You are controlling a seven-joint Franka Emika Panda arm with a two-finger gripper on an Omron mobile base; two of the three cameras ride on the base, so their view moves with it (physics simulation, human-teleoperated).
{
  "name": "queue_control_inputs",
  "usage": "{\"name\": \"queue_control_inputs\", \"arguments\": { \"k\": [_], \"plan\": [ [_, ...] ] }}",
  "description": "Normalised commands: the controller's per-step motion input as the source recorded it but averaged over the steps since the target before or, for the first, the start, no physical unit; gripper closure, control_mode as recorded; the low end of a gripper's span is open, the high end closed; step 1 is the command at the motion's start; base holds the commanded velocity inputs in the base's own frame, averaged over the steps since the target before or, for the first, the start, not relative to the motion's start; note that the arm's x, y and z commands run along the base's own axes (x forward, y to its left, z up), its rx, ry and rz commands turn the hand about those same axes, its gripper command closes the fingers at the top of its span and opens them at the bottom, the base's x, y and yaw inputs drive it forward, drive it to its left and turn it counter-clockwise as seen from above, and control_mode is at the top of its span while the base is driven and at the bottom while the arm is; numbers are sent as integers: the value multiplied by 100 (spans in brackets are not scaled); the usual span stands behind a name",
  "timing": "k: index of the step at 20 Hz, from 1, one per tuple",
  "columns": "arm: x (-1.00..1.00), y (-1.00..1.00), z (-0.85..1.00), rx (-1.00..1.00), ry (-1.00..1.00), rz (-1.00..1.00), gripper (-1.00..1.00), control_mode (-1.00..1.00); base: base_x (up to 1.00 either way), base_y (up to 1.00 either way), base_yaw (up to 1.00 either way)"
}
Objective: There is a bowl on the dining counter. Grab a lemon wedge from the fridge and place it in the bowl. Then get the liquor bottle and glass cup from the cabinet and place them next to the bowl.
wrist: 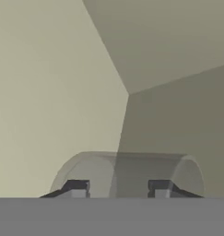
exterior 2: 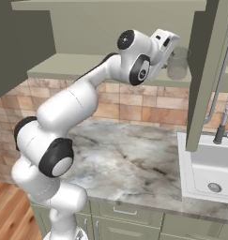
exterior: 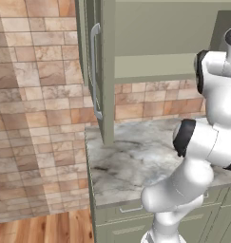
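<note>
My gripper [exterior 2: 173, 55] reaches high into the open cabinet [exterior 2: 73, 68], above the shelf. The glass cup [exterior 2: 179, 68], a clear greyish tumbler, stands on that shelf right at the fingers. In the hand view the glass cup [wrist: 127, 170] lies across the bottom, and both dark fingertips [wrist: 76, 188] sit well inside the outline of its see-through wall, so the gripper [wrist: 118, 189] is not yet shut on it. Behind the cup are the cabinet's plain olive back and side walls. The bowl, dining counter, lemon wedge, fridge and liquor bottle are out of view.
One cabinet door [exterior 2: 207, 79] hangs open just right of the hand, the other door [exterior: 95, 71] stands open on the left. Below lies a marble worktop [exterior 2: 134, 159] with a white sink [exterior 2: 209, 173] and faucet [exterior 2: 222, 126] at its right end.
</note>
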Motion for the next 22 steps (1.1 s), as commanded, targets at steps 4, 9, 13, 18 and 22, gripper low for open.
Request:
{"name": "queue_control_inputs", "arguments": {
  "k": [4,9,13,18,22],
  "plan": [
    [-48,40,-8,-1,-6,6,100,-100,0,0,0],
    [-80,48,10,-2,0,8,100,-100,0,0,0],
    [-82,49,29,-1,5,7,100,-100,0,0,0],
    [-75,55,23,0,11,7,100,-100,0,0,0],
    [-69,57,9,0,10,7,100,-100,0,0,0]
  ]
}}
